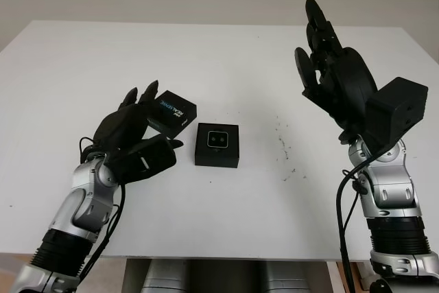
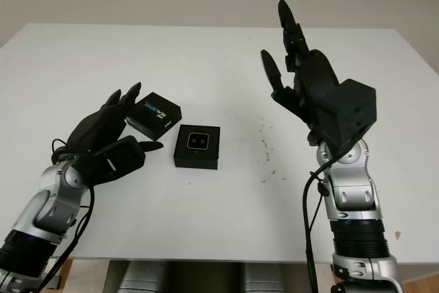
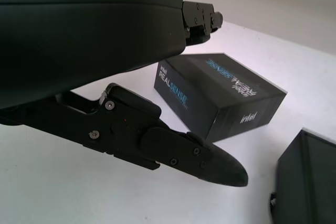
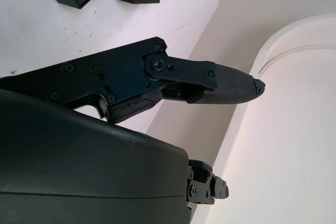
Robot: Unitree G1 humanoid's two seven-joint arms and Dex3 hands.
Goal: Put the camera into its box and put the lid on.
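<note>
The robot's left hand point(image 1: 140, 135) hovers low over the white table point(image 1: 82, 66), open and holding nothing, its upper fingertips point(image 1: 149, 91) reaching over the near edge of the RealSense lid point(image 1: 173, 112) while the thumb sits below and short of it, a pose that reads as an approach to grasp the lid rather than a grip already made; the left wrist view shows a clear gap of bare table between the thumb and the lid's printed side. The lid, a small black carton top marked Intel RealSense, lies skewed on the table just beside the open box point(image 1: 217, 145), their corners near but apparently apart. Inside the box sits the camera point(image 1: 218, 140), its pale-rimmed dark face and two lenses turned upward, so the first half of the job appears done and only the covering remains. The right hand point(image 1: 328, 66) is raised well above the table on the far right, open and empty, fingers pointing up, seemingly kept clear so the left arm can work unobstructed. A scatter of dark specks point(image 1: 282, 143) marks the tabletop between the box and the right arm.
</note>
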